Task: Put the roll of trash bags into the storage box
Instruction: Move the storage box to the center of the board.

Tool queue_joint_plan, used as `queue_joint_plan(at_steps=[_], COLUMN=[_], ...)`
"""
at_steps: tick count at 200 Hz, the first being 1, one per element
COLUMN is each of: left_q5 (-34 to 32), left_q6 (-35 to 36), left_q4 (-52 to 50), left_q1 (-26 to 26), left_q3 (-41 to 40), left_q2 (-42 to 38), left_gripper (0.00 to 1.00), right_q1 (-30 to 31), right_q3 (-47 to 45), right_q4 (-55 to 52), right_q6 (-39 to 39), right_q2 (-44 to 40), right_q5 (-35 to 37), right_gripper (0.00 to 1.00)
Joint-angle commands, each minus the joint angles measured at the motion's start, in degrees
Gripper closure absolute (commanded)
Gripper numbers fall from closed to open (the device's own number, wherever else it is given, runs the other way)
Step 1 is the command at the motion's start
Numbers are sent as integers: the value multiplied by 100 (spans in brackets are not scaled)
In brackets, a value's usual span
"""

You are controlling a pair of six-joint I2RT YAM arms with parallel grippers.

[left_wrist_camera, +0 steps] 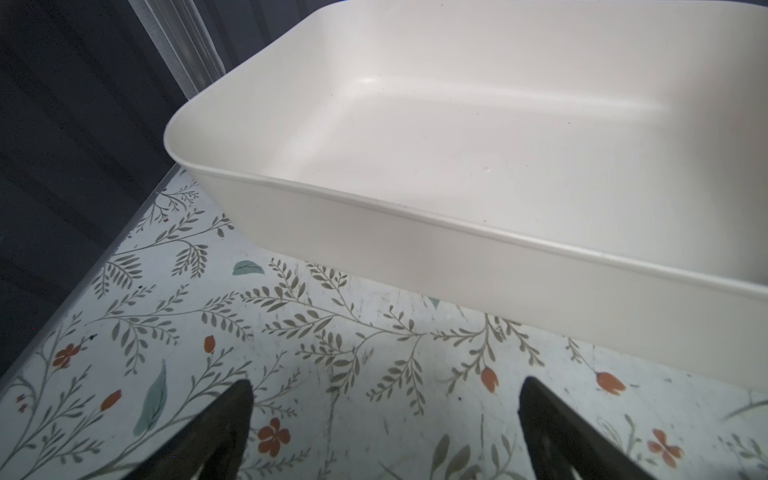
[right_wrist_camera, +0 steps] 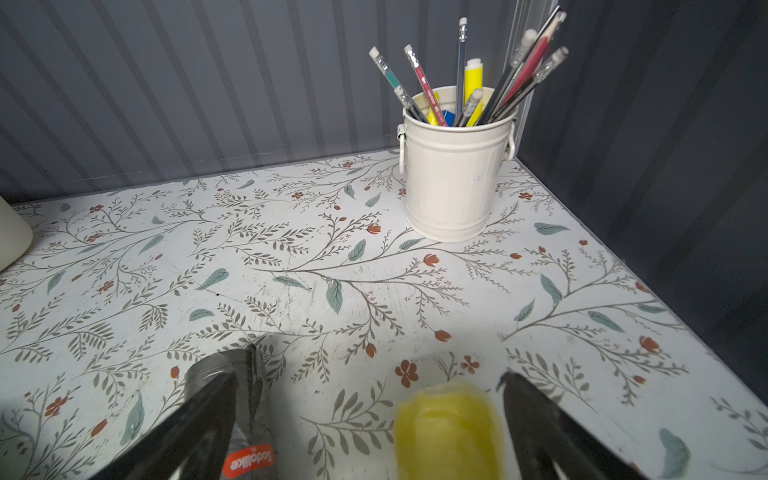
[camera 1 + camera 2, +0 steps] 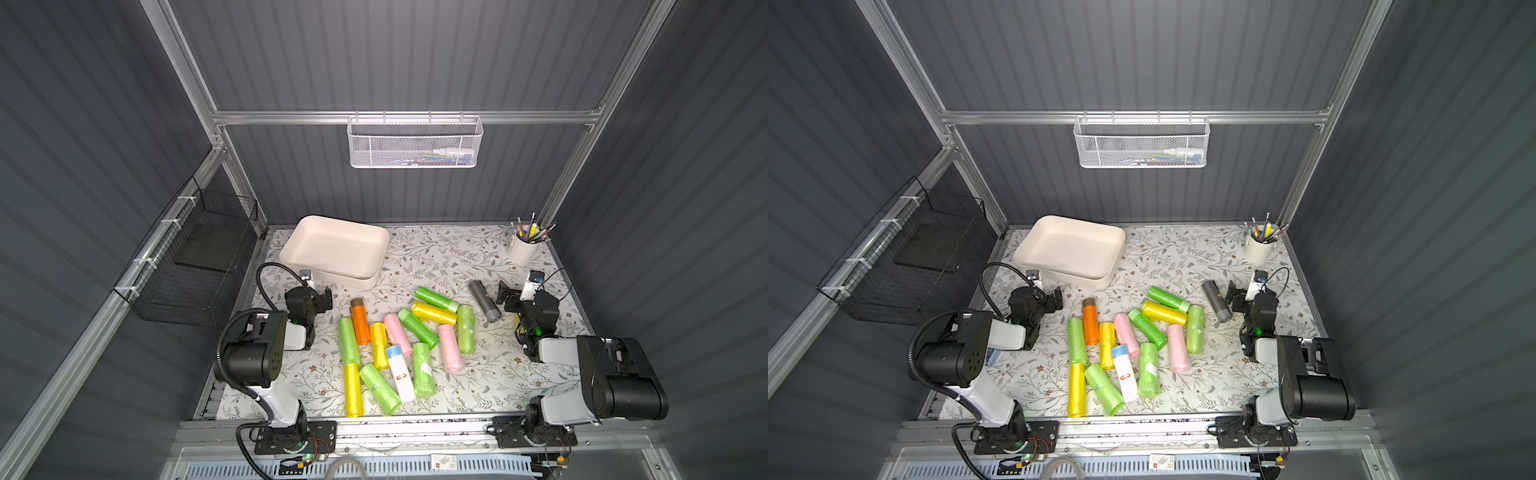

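Both top views show the floral table [image 3: 478, 257] with the storage box [image 3: 332, 249] standing empty at its upper left corner. The left gripper [image 1: 384, 388] hangs just before the box's near wall, with its fingers spread wide and nothing between them. The rolls of trash bags [image 3: 417, 328] lie loose in the lower centre of the frame. We count green, yellow, pink, orange and white ones, several of them touching or overlapping, and all outside the box. A gray roll [image 3: 484, 306] lies to the right of this cluster, just beside the right gripper [image 2: 370, 376], which is likewise spread wide and grasps nothing. In the right wrist view a yellow roll [image 2: 449, 432] rests on the table between its fingers, and we cannot tell whether it touches either one. A pencil cup [image 3: 523, 249] occupies the table's upper right corner. A white mesh basket [image 3: 415, 143] hangs on the back rail and a black wire basket [image 3: 195, 266] on the left wall.
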Motion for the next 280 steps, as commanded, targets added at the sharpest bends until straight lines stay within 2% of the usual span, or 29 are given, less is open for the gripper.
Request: queue_joint_plan(at_steps=[1, 44, 58, 71, 82, 102, 121, 135, 159, 170, 179, 197, 228, 253, 280], left_q5=[-43, -74, 270, 219, -95, -613, -1234, -1089, -1052, -930, -913, -922, -485, -29, 305], left_q6=[-82, -24, 172, 68, -5, 15, -50, -261, -888, -1082, -1233, -1642, -2092, -2096, -1902], left_q4=[8, 90, -640, -1986, -2348, -2460, -2739, -2793, -3311, -3529, -3767, -4521, -5634, -6064, -6572], left_q1=[-18, -33, -87, -124, -196, -458, -862, -1046, -1262, -1270, -1288, -1293, -1323, -1392, -1682], left_q3=[7, -39, 180, 749, 1014, 1088, 1165, 1104, 1280, 1404, 1571, 2144, 3232, 3833, 4485], left_q2=[31, -18, -341, -535, -482, -501, -773, -1069, -1461, -1557, -1568, -1405, -921, -597, -136], left_gripper=[0, 0, 0, 0, 0, 0, 0, 0, 0, 0, 0, 0, 0, 0, 0], right_q1=[-33, -23, 18, 57, 85, 123, 125, 149, 151, 152, 155, 210, 449, 548, 576], right_q3=[60, 63, 32, -23, 30, 396, 729, 957, 1178, 1281, 1445, 1706, 2057, 2427, 2736], right_q4=[30, 7, 63, 61, -426, -1645, -2467, -2983, -3614, -3969, -4373, -4741, -5283, -5847, -6270], right_q6=[8, -9, 41, 178, 202, 139, 598, 748, 1593, 2096, 2433, 2311, 2531, 2747, 2541], right_q2=[17, 2, -13, -186, -597, -1317, -1714, -1887, -2162, -2278, -2371, -2382, -2235, -2005, -1808], right_q5=[-45, -27, 250, 755, 919, 814, 695, 540, 1323, 1421, 1145, 22, -189, -192, -554], right_gripper=[1, 1, 1, 1, 1, 1, 1, 1, 1, 1, 1, 1, 1, 1, 1])
